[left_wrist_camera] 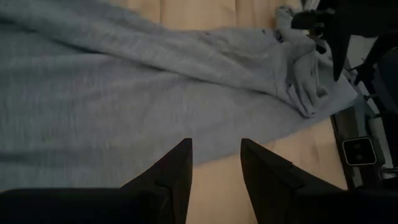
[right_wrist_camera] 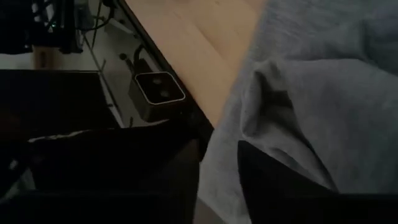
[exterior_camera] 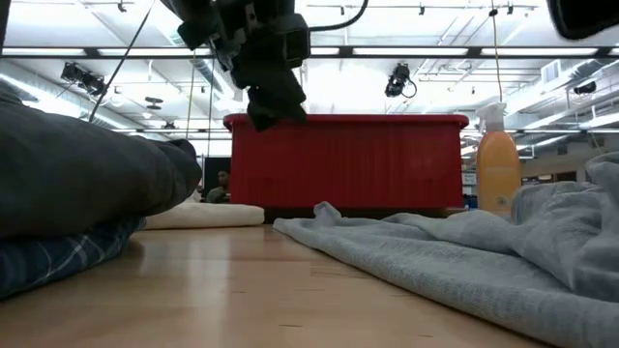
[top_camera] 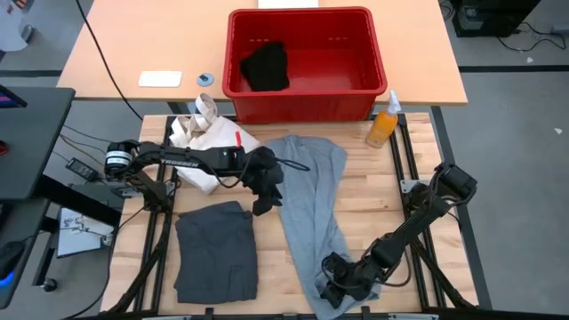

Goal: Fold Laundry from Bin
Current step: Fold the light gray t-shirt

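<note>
A light grey garment (top_camera: 311, 191) lies spread lengthwise on the wooden table, its near end bunched (right_wrist_camera: 311, 93). My right gripper (top_camera: 331, 286) is low at that near end, open, with grey cloth showing in the gap (right_wrist_camera: 217, 155). My left gripper (top_camera: 264, 203) hangs open above the table, just left of the garment's middle (left_wrist_camera: 214, 146), with nothing between its fingers. A folded dark grey piece (top_camera: 216, 249) rests flat at the near left, on top of blue plaid cloth (exterior_camera: 48, 256). A black piece (top_camera: 265, 67) lies inside the red bin (top_camera: 307, 107). My right gripper comes slanting down at the bunched near edge (right_wrist_camera: 261, 81) of the light grey garment, close to the table's near edge. Its fingers (right_wrist_camera: 273, 180) stand apart with cloth showing between them. I cannot tell whether they touch it. The garment lies slack on the table.
A cream tote bag (top_camera: 209, 142) lies at the far left of the table under my left arm. An orange spray bottle (top_camera: 382, 120) stands at the far right beside the bin. Bare wood (top_camera: 382, 187) shows right of the grey garment.
</note>
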{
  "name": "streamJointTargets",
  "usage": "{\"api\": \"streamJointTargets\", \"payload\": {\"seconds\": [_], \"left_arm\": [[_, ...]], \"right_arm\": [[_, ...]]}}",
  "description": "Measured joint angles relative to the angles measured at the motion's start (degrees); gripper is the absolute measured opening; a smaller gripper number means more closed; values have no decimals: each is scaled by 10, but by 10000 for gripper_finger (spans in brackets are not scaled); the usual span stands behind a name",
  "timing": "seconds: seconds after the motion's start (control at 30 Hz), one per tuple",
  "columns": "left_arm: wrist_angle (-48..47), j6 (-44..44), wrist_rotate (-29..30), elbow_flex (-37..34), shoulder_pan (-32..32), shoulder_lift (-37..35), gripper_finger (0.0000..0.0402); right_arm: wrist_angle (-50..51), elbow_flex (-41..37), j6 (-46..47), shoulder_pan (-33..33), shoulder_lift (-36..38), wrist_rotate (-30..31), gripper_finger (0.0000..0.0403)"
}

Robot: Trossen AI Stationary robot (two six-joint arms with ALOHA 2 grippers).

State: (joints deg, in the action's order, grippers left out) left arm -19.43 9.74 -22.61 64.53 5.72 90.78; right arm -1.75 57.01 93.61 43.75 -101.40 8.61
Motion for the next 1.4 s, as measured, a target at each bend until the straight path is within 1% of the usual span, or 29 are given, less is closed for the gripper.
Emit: {"api": "streamJointTargets", "payload": {"seconds": [0.07, 0.2, 0.3, 0.43, 0.57, 0.6, 0.67, 0.77, 0.93, 1.0, 1.07, 1.17, 1.27, 1.33, 1.4], "left_arm": [[15, 1, 8, 0, -4, 0, 139], [48, 17, 58, 0, -8, 0, 139], [85, 32, 60, 0, -4, 4, 139], [106, 83, 60, 0, 3, 27, 139], [120, 86, 60, 2, 2, 57, 139], [117, 86, 61, 10, 1, 68, 139], [115, 85, 67, 35, 1, 91, 139], [107, 70, 84, 104, 2, 137, 139], [46, 26, 106, 271, 16, 247, 139], [19, 25, 115, 332, 30, 290, 139], [11, 25, 131, 384, 48, 329, 139], [20, -2, 150, 450, 73, 378, 139], [26, -31, 158, 511, 94, 423, 139], [26, -34, 159, 542, 105, 450, 140], [26, -31, 159, 572, 111, 473, 143]], "right_arm": [[21, 0, 17, 0, 19, -10, 134], [109, 0, 89, 3, 59, -51, 136], [184, 0, 147, 17, 88, -51, 135], [291, 0, 212, 48, 124, -5, 135], [396, 0, 307, 80, 158, 48, 134], [411, 0, 318, 85, 165, 59, 134], [421, 0, 315, 84, 176, 61, 134], [449, 0, 304, 73, 181, 59, 134], [513, 0, 290, 66, 203, 44, 134], [534, 0, 284, 61, 220, 52, 134], [555, 0, 262, 58, 245, 63, 134], [599, 0, 249, 57, 280, 74, 134], [644, 0, 276, 57, 310, 104, 134], [662, 0, 288, 56, 325, 125, 134], [670, 0, 292, 53, 337, 128, 134]]}}
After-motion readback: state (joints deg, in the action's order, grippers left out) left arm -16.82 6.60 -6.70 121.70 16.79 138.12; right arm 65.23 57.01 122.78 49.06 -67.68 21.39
